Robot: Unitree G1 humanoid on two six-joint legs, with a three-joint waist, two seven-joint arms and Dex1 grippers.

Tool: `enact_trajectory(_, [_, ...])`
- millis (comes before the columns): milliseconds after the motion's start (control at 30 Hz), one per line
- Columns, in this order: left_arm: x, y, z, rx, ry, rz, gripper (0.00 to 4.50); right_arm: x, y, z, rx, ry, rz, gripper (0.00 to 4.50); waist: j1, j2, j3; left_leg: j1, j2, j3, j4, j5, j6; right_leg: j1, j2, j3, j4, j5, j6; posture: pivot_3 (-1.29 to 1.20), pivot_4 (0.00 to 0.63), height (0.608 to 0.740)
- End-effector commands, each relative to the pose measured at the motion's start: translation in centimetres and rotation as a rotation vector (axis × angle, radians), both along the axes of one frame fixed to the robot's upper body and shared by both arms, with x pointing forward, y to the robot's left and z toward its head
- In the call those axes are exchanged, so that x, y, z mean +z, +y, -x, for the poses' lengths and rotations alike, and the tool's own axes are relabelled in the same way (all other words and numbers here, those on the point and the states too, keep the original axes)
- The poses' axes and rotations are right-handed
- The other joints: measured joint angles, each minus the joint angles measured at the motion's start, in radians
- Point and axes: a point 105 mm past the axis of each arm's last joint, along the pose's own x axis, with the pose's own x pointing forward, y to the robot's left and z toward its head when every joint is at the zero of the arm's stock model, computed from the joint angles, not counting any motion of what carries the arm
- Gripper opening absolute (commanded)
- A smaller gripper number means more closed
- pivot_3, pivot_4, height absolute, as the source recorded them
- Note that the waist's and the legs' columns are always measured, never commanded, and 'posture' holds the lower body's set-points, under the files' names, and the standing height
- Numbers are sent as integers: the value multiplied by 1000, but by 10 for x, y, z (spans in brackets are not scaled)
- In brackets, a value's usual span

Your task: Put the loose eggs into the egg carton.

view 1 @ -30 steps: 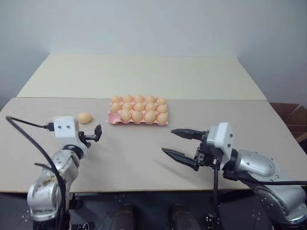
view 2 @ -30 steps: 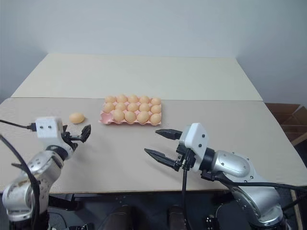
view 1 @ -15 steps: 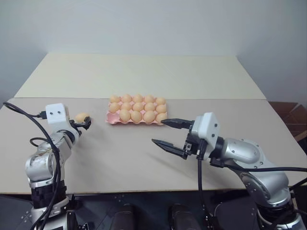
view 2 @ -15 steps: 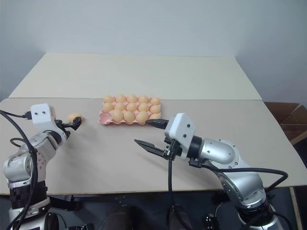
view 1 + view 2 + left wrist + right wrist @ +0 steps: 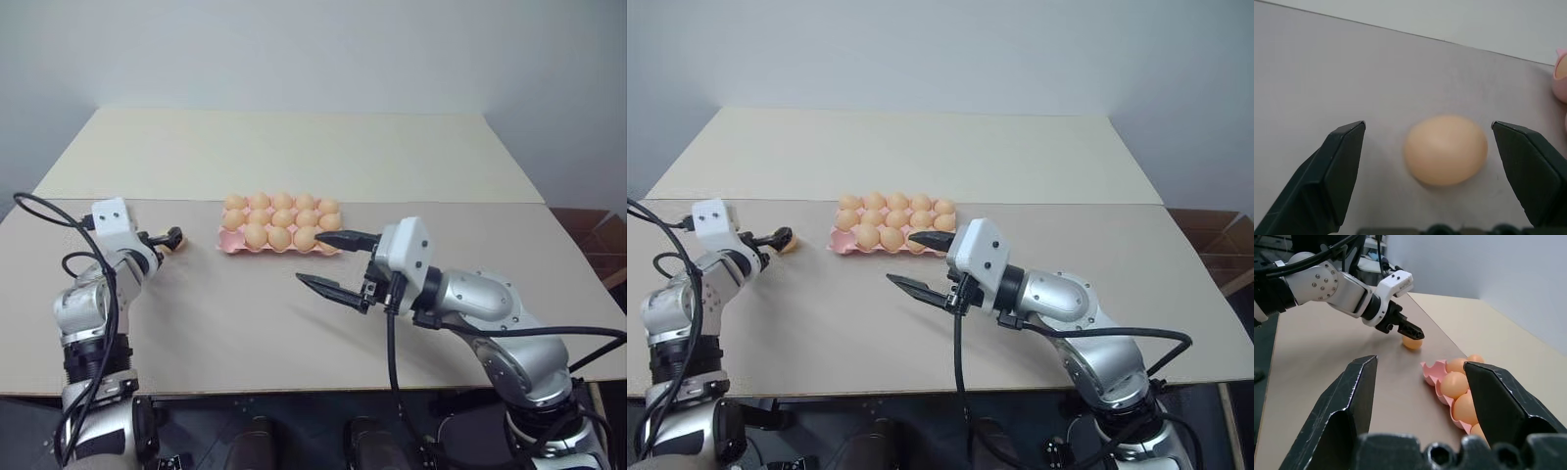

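One loose egg (image 5: 1445,149) lies on the table (image 5: 245,313) left of the egg carton (image 5: 281,233), between your left gripper (image 5: 1442,142)'s spread, untouching fingers; close off-centre and it could roll away. Your right gripper (image 5: 329,264), spread and empty, hovers beside the carton and could knock it.

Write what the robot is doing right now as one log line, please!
left tool: open, around egg on table, not gripping | right tool: open, empty, beside carton | carton: one front cup empty
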Motion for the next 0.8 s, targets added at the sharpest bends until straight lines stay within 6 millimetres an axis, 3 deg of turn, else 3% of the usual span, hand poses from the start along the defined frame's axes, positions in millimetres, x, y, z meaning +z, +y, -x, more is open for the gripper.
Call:
enact_trajectory(33, [9, 2, -5, -10, -31, -28, 4483, 9, 2, 5, 17, -46, -14, 3387, 0, 0, 0, 0, 0, 0, 0, 0, 0, 0, 0, 0, 0, 0, 0, 0, 150, 740])
enact_trajectory(133, [6, 0, -6, -19, -22, -20, 4106, 9, 3, 5, 18, -48, -14, 3387, -1, 0, 0, 0, 0, 0, 0, 0, 0, 0, 0, 0, 1, 0, 0, 0, 150, 740])
enact_trajectory(333, [3, 1, -5, -21, -15, -15, 2418, 10, 3, 4, 17, -52, -19, 3387, -1, 0, 0, 0, 0, 0, 0, 0, 0, 0, 0, 0, 1, 0, 0, 0, 150, 740])
enact_trajectory(367, [3, 2, -4, -21, -16, -19, 2300, 10, 3, 4, 17, -53, -20, 3387, -1, 0, 0, 0, 0, 0, 0, 0, 0, 0, 0, 0, 1, 0, 0, 0, 150, 740])
enact_trajectory(567, [14, -2, 4, -51, -72, -49, 2020, 11, 2, 4, 10, -57, -22, 3387, -2, 0, 0, 0, 0, 0, 0, 0, 0, -1, 0, 0, 1, 0, 0, 0, 150, 740])
enact_trajectory(800, [48, -70, 40, -321, -226, -131, 1958, 13, -7, 6, -9, -58, -17, 3387, 5, 0, 0, -4, 1, 0, 0, 0, 0, -6, -1, 1, 4, 0, 0, 0, 150, 740])
